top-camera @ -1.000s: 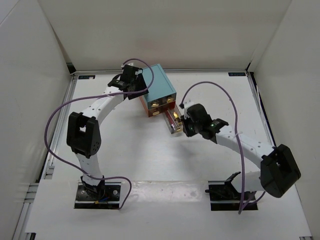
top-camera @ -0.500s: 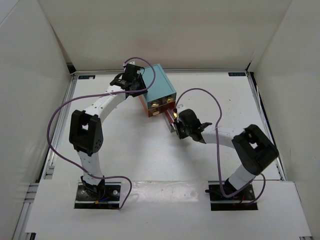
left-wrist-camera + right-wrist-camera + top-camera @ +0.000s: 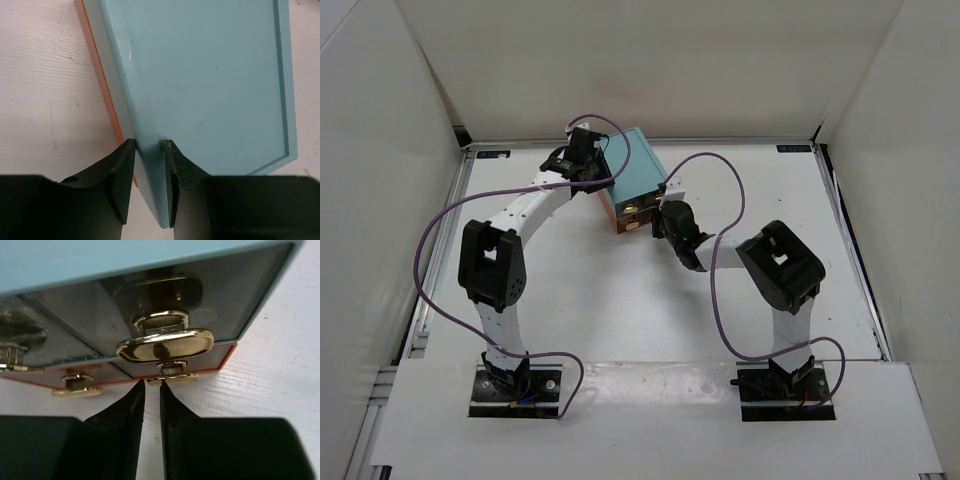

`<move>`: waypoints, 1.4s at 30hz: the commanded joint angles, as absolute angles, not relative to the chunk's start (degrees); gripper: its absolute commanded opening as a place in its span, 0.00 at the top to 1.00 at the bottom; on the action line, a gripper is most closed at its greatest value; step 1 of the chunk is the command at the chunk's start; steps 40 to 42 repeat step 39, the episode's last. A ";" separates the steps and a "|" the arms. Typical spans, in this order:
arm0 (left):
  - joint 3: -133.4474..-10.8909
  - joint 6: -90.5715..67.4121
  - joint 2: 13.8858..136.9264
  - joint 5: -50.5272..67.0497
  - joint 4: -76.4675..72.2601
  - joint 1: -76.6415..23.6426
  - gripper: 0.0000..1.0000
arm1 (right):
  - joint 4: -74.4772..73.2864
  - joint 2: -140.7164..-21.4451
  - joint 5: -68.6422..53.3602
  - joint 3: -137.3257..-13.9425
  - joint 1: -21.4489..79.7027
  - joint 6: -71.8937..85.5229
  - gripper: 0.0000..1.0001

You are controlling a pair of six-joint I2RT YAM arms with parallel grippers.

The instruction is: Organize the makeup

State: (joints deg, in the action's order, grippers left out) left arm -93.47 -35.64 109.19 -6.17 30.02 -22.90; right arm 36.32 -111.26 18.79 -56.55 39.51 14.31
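Left gripper (image 3: 149, 145) pinches the teal drawer box (image 3: 642, 172) at its 9 o'clock edge. Right gripper (image 3: 151, 385), fingers almost pressed together and empty, noses the lower gold handle (image 3: 172, 379) at 5 o'clock. Drawers look shut and no makeup shows, so it's probably stowed inside and the job nearly done.

The right gripper (image 3: 660, 224) is covering part of the box (image 3: 638, 170) front; the box's leftmost handle (image 3: 17, 365) is running off-frame.

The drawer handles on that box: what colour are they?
Shiny gold; the handles on the teal box show best in the right wrist view.
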 commanded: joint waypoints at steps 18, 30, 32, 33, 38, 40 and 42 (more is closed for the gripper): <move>-105.29 -26.99 96.62 -19.33 38.67 -23.29 0.02 | 13.47 -78.07 28.82 -45.53 37.98 21.26 0.28; -69.27 -41.65 69.26 -37.44 49.92 -23.20 0.02 | -27.42 -65.92 34.63 -50.01 24.26 30.23 0.01; -67.51 -43.76 67.16 -36.92 50.97 -23.20 0.02 | -27.08 -65.31 33.41 -49.40 24.26 29.19 0.01; -66.98 -43.94 66.63 -36.39 50.80 -23.29 0.02 | -26.46 -64.69 32.53 -48.79 24.26 28.83 0.01; -66.36 -43.59 65.21 -35.68 50.62 -23.20 0.02 | -23.21 -62.23 29.88 -47.46 24.26 28.82 0.01; -66.36 -43.68 65.39 -35.77 50.62 -23.20 0.02 | -23.20 -61.36 29.53 -47.55 24.26 29.18 0.01; -66.36 -43.68 65.39 -35.77 50.62 -23.20 0.02 | -23.20 -61.36 29.53 -47.55 24.26 29.18 0.01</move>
